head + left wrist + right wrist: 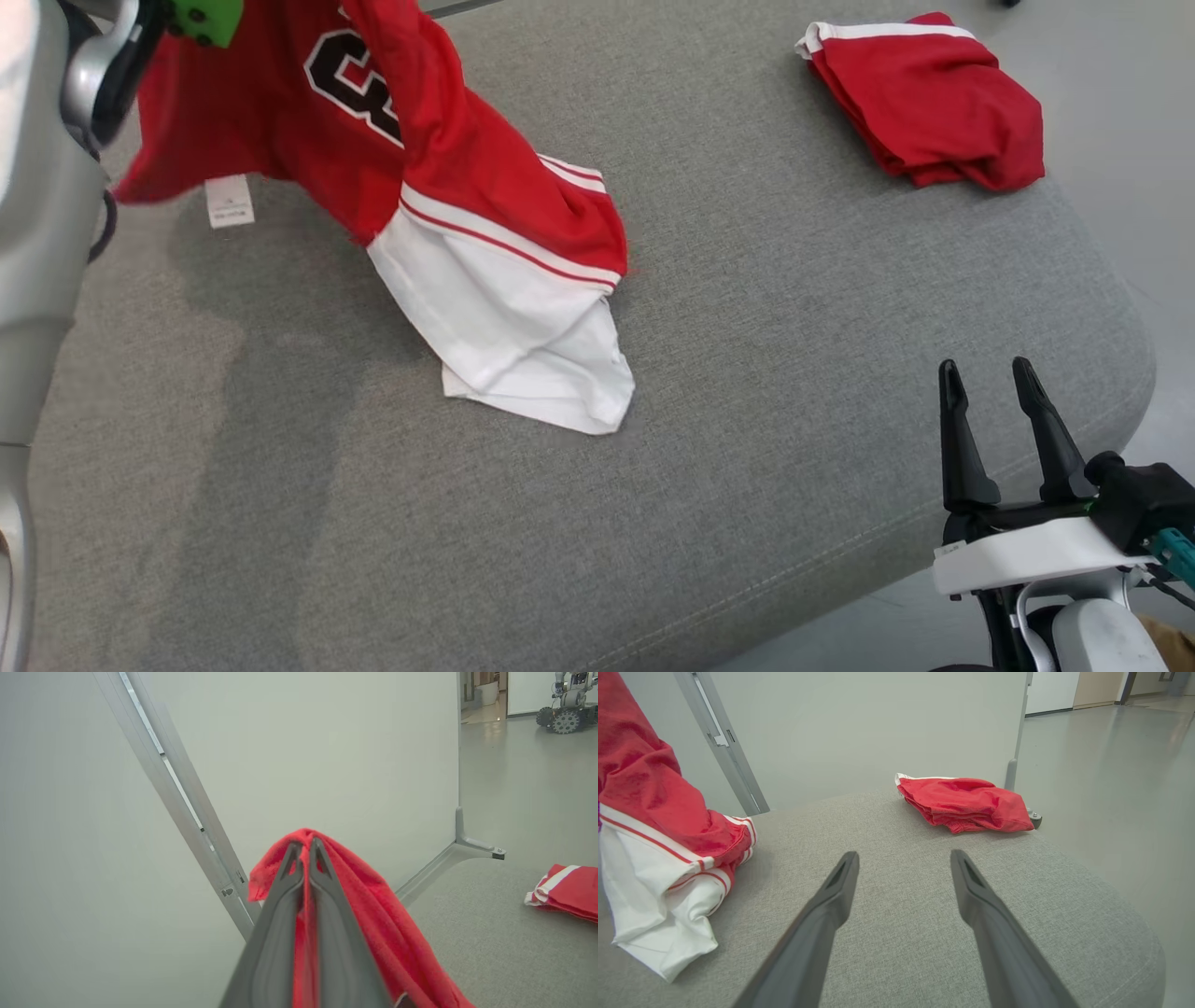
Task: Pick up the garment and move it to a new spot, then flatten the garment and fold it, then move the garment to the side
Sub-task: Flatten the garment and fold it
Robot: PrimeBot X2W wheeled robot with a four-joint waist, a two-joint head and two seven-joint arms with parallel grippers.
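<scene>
Red garment (448, 177) hangs from left gripper (306, 843), fingers clamped on its fabric, raised over far-left corner of cushion (794, 392), white sleeve resting mid-cushion | right gripper (991, 378) fingers apart, pointing across near-right edge | black numeral (355, 79) partly shown; white tag (229, 201) unreadable | folded red cloth (934, 103) far-right corner

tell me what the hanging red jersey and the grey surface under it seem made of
Jersey: looks like a thin, soft knit, probably polyester or a cotton blend; matte, drapes in loose folds, slightly fuzzy in the left wrist view.
Grey surface: woven upholstery fabric, matte, with a heathered weave and a stitched seam along its rounded edge; likely padded.
</scene>
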